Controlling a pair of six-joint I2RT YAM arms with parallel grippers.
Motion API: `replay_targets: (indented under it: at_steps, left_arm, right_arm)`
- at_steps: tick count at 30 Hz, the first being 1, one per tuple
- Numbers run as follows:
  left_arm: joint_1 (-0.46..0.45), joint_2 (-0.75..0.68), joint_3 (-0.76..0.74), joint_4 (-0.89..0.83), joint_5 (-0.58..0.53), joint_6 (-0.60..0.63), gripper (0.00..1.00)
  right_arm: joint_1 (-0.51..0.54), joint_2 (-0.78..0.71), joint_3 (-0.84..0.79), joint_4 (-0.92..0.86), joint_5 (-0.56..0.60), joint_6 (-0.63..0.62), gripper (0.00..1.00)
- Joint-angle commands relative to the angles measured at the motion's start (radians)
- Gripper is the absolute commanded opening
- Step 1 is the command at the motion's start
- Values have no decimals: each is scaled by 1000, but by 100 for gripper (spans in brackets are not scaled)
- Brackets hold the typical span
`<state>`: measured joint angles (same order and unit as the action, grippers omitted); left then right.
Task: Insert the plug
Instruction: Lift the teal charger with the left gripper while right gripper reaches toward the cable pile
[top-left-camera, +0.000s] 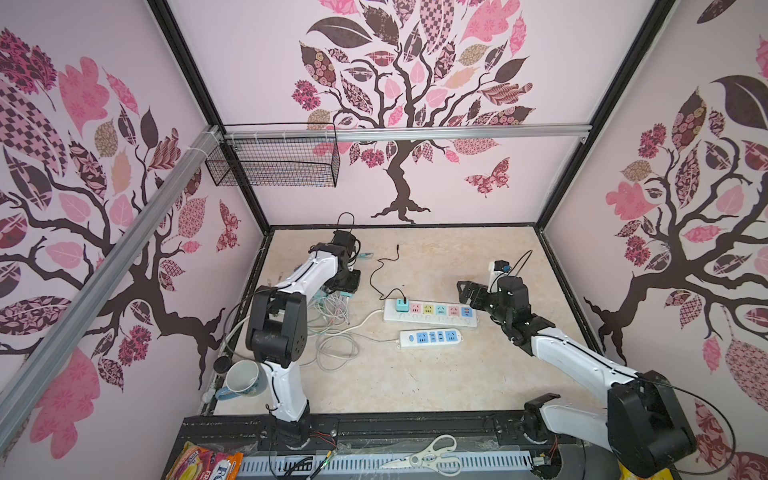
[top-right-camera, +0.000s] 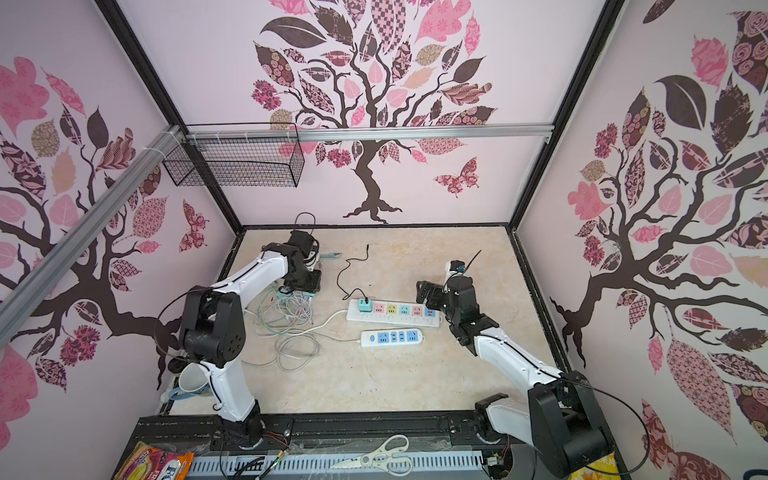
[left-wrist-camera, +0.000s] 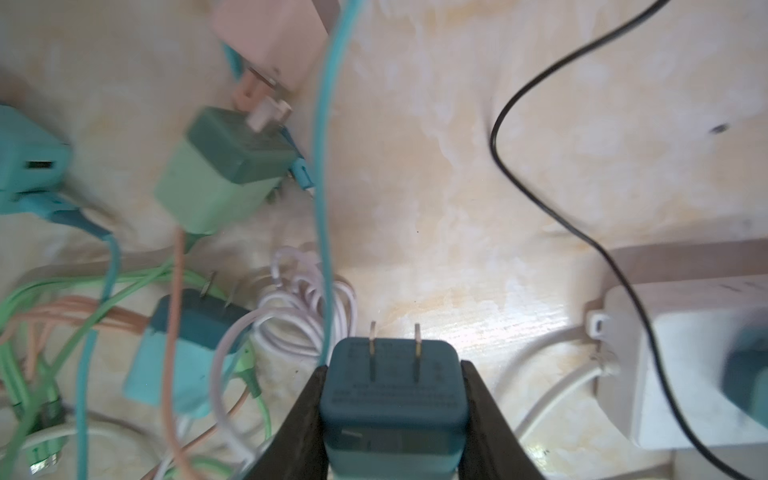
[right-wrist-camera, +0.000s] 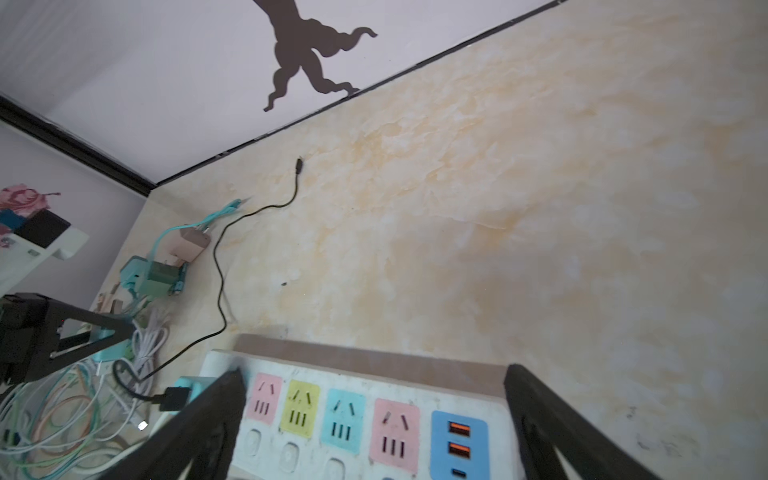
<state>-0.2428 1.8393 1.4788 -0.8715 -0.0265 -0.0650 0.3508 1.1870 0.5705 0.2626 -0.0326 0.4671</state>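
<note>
Left tool clasps plug, prongs forward | right tool spread wide over strip | pickup looks done; carry and insertion left

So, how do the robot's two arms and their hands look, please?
The left arm and the right arm both have smooth white links between bulky black joints. A thin black cable runs along the white shell. The left hand and the right hand each have two flat, matte black fingers that taper toward the tips. No markings are readable.
</note>
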Motion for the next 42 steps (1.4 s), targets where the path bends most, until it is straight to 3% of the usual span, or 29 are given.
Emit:
replay_targets:
  at_steps: [1,8,11,16,21,26,34,37,42]
  left_arm:
    - [12,-147,-44,81,50,-63,0]
    - [30,-471,-56,202,80,-188,0]
    - [37,-536,-9,214,82,-250,0]
    - [48,-565,94,230,168,-342,0]
    - [62,-579,165,291,243,-478,0]
    - [110,-603,179,355,353,-575,0]
    - [126,-646,171,357,364,-590,0]
    - [127,-654,163,352,350,-583,0]
    - [129,-658,151,346,357,-584,0]
  right_arm:
    - [80,-36,28,89,-41,-36,100]
    - [169,-12,41,283,-162,-40,100]
    - [188,29,60,345,-217,-75,100]
    - [244,134,146,376,-355,-161,100]
    - [387,283,253,386,-378,-325,100]
    - [450,463,385,415,-393,-352,99]
    - [489,708,585,491,-448,-318,97]
    - [522,780,633,533,-410,-334,98]
    - [573,897,749,563,-175,-321,97]
